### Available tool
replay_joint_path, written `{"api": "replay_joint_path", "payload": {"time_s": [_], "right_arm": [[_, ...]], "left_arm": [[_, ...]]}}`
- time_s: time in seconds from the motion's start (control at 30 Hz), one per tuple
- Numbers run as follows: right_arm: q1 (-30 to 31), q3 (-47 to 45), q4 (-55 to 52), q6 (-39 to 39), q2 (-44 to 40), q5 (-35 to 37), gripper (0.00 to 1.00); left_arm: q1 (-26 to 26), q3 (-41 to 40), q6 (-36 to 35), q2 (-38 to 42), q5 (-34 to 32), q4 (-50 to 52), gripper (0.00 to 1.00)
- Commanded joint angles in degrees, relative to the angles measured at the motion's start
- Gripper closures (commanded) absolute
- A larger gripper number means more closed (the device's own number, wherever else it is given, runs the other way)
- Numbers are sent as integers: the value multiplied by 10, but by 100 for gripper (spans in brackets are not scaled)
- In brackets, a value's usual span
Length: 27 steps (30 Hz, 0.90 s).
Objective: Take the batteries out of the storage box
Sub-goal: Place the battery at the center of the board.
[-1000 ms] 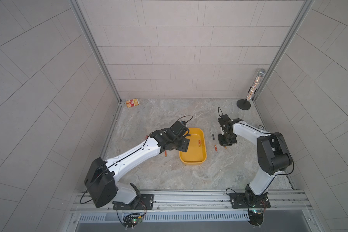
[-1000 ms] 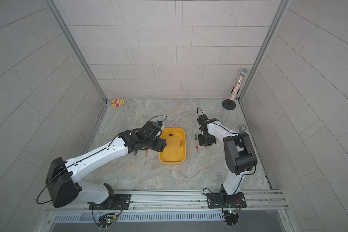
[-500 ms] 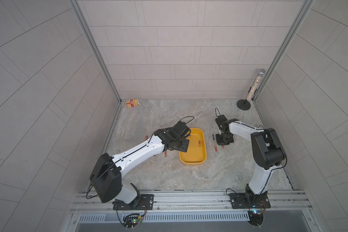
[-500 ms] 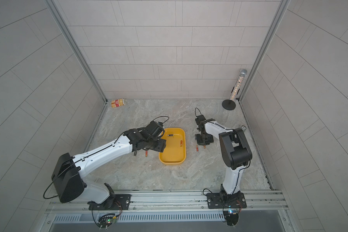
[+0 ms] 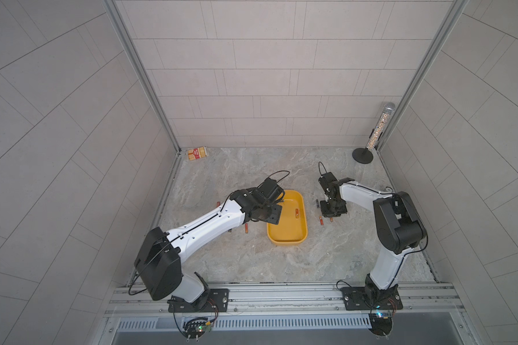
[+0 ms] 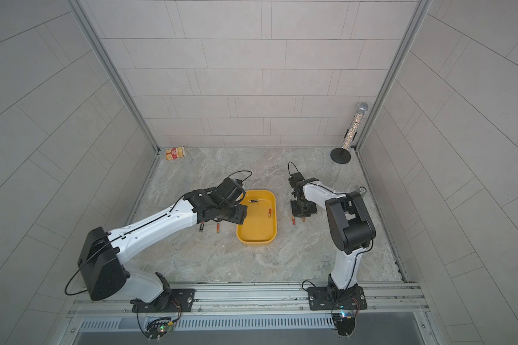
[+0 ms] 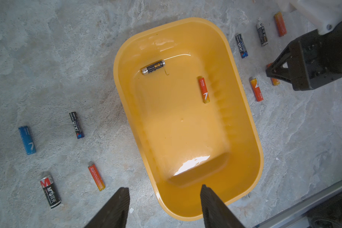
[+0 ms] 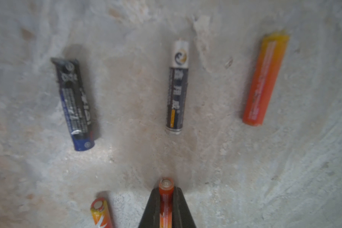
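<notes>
The yellow storage box (image 5: 287, 236) (image 7: 253, 126) lies mid-floor in both top views. Inside it lie two batteries, a black one (image 7: 153, 67) (image 6: 254, 200) and an orange one (image 7: 204, 90) (image 5: 296, 213). My left gripper (image 7: 164, 192) (image 5: 271, 215) hangs open and empty above the box's left rim. My right gripper (image 8: 166, 190) (image 5: 331, 212) is low over the floor right of the box, shut on an orange battery (image 8: 166, 184). Around it lie a black-blue battery (image 8: 73, 102), a black-white battery (image 8: 177, 86) and an orange battery (image 8: 265, 79).
More loose batteries lie left of the box: a blue one (image 7: 27, 140), two black (image 7: 76, 125) (image 7: 50, 190) and one orange (image 7: 96, 177). A red-and-cream carton (image 5: 197, 153) sits at the back left corner and a tall tube on a stand (image 5: 362, 155) at the back right.
The right arm's elbow has swung inward while its gripper stays low beside the box, still holding the orange battery. The left gripper has barely shifted at the box's left rim.
</notes>
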State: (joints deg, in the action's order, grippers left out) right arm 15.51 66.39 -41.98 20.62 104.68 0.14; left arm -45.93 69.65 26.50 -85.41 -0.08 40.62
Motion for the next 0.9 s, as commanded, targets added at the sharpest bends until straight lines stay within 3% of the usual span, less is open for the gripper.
{"api": "replay_joint_path", "payload": {"time_s": [0.0,0.17,0.33,0.63,0.87], "right_arm": [[6,-11,-20,11,-8,2,98],[9,-20,-17,16,-13,7,95],[9,-19,-18,16,-15,14,72],[9,15,-57,8,-57,24,66],[9,37,-93,7,-127,42,61]], "left_arm": [[-1,13,-6,-4,-8,15,35],[-1,16,-10,-3,-17,21,35],[-1,35,-13,-18,-21,32,35],[-1,118,-13,-58,-42,52,35],[-1,192,0,-135,-34,65,35]]}}
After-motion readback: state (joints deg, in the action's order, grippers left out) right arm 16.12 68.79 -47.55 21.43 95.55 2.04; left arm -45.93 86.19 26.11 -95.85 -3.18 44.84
